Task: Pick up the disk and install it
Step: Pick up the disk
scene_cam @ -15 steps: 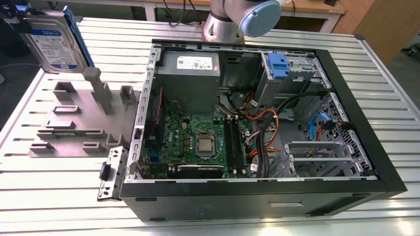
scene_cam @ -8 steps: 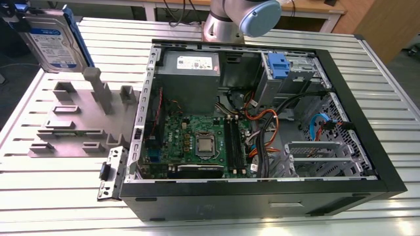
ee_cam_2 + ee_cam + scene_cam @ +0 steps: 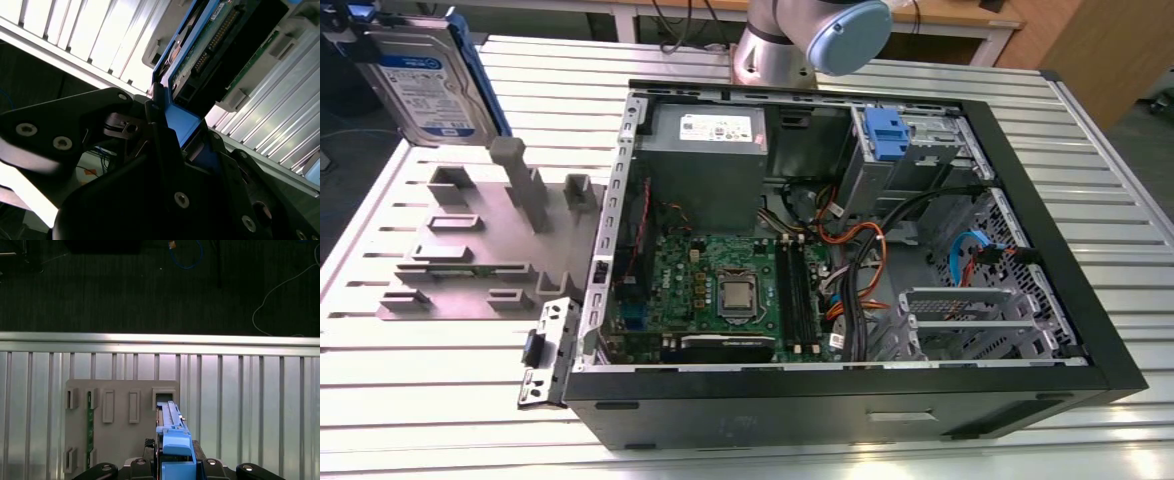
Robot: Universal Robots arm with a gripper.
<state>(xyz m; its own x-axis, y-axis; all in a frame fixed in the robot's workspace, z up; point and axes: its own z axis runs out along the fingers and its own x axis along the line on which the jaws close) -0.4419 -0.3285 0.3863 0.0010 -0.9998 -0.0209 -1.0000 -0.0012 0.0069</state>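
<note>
The disk (image 3: 416,85) hangs upright in the air at the exterior view's far left, above the grey holder block (image 3: 467,245). Its silver face with the white-and-blue label and its blue rails show there. In the first wrist view the disk (image 3: 169,421) is seen edge-on, lifted over an empty slot of the holder block (image 3: 120,390). My gripper (image 3: 176,466) is shut on its blue carrier rail (image 3: 177,447). The second wrist view shows the disk's green circuit board (image 3: 215,45) and my black fingers (image 3: 159,125) clamped on the blue rail (image 3: 182,122).
The open computer case (image 3: 1067,290) lies on the slatted metal table (image 3: 400,400), with a blue-latched drive bay (image 3: 887,135), grey power supply (image 3: 707,150) and motherboard (image 3: 720,290) inside. A green memory stick (image 3: 90,427) stands in the holder block. The arm's base (image 3: 807,35) rises behind the case.
</note>
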